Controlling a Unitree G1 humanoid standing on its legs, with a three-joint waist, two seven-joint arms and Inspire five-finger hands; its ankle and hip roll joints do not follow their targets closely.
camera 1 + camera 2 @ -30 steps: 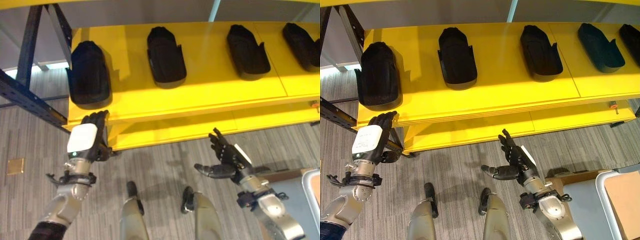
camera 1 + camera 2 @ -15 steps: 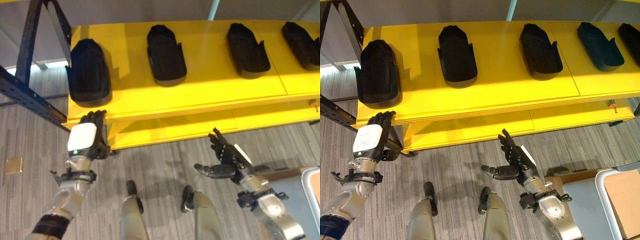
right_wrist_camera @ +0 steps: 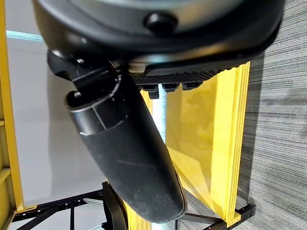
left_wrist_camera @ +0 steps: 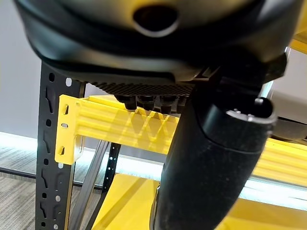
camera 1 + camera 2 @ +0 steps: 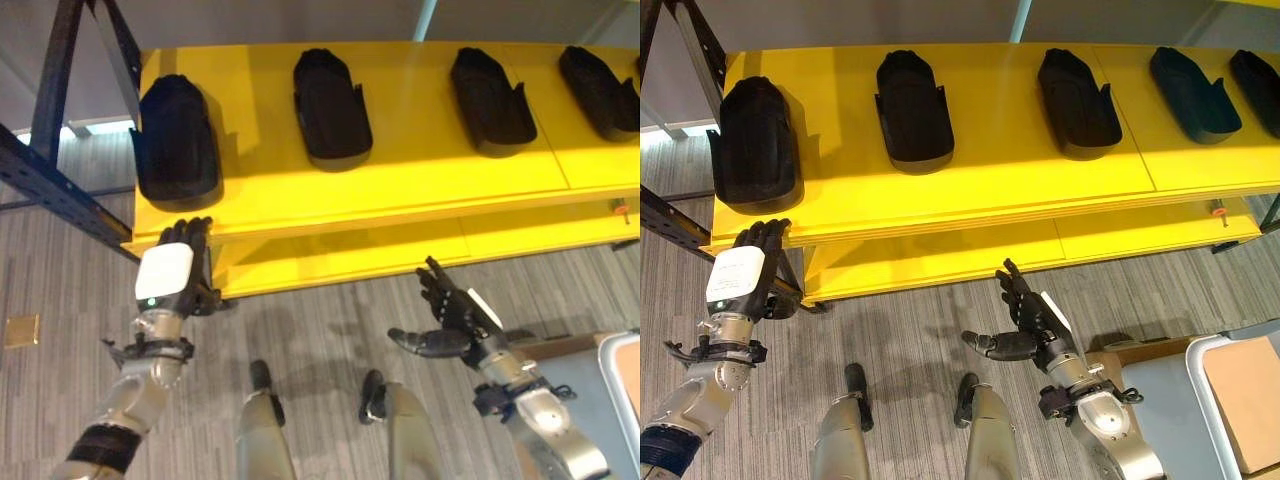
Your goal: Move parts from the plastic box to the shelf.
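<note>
Black moulded plastic parts (image 5: 913, 112) are seen lying in a row, apart from one another, on the top board of the yellow metal shelf (image 5: 990, 190). The left hand (image 5: 745, 275) is held with straight fingers just below the shelf's front edge near the leftmost part (image 5: 752, 145), holding nothing. The right hand (image 5: 1030, 325) is spread open and empty above the grey striped floor (image 5: 910, 320), well apart from the shelf.
</note>
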